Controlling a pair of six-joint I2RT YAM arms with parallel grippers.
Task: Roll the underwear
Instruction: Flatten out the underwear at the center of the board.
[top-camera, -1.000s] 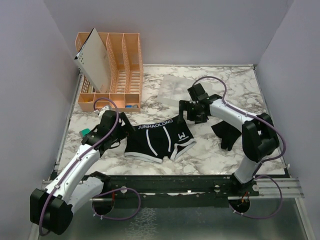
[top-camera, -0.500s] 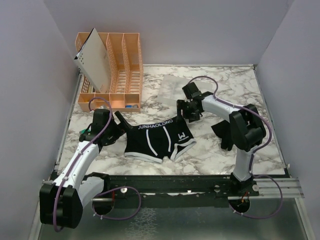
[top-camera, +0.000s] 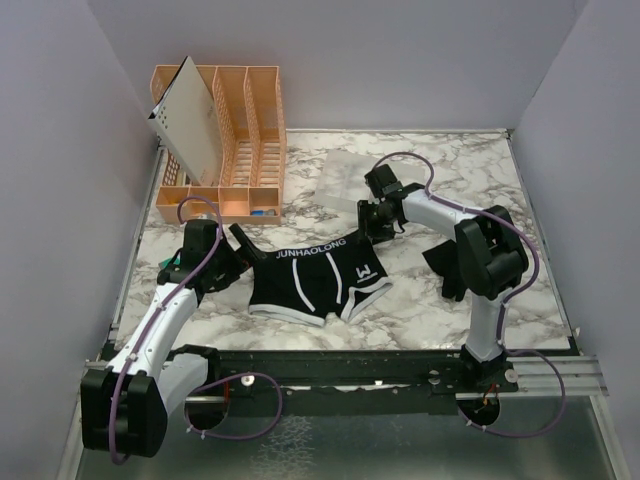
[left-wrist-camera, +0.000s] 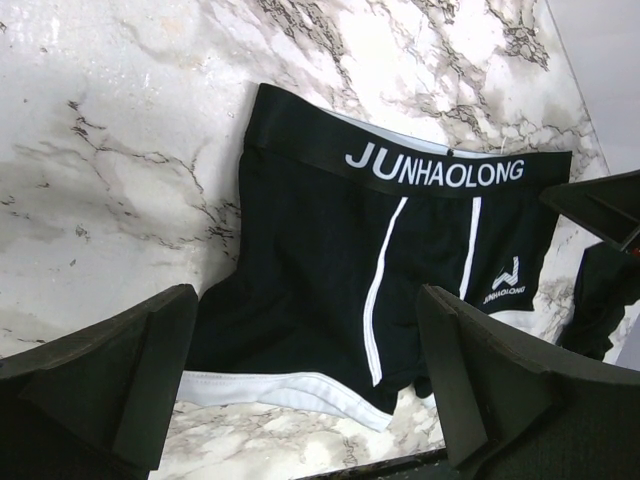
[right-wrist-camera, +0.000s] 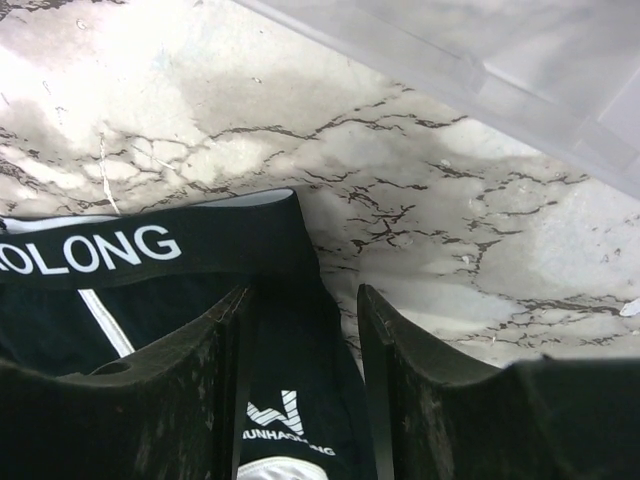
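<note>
Black underwear (top-camera: 320, 280) with white trim and a lettered waistband lies flat at the table's middle. It fills the left wrist view (left-wrist-camera: 380, 260). My left gripper (top-camera: 228, 262) is wide open at its left side, and its fingers (left-wrist-camera: 305, 390) are above the waistband's left corner without touching it. My right gripper (top-camera: 376, 226) is at the waistband's right corner. Its jaws (right-wrist-camera: 303, 300) are narrowed around the cloth's edge (right-wrist-camera: 290, 360), with a gap still showing. A second black garment (top-camera: 452, 268) lies at the right, partly behind the right arm, and shows in the left wrist view (left-wrist-camera: 605, 300).
An orange slotted organizer (top-camera: 245, 140) with a white panel (top-camera: 190, 120) leaning in it stands at the back left. A clear plastic lid (top-camera: 345, 175) lies behind the right gripper and shows in the right wrist view (right-wrist-camera: 500, 60). Grey walls enclose the table.
My right gripper has moved left and down to the waistband's right corner, and its jaws have narrowed. The left gripper turned a little at the underwear's left side.
</note>
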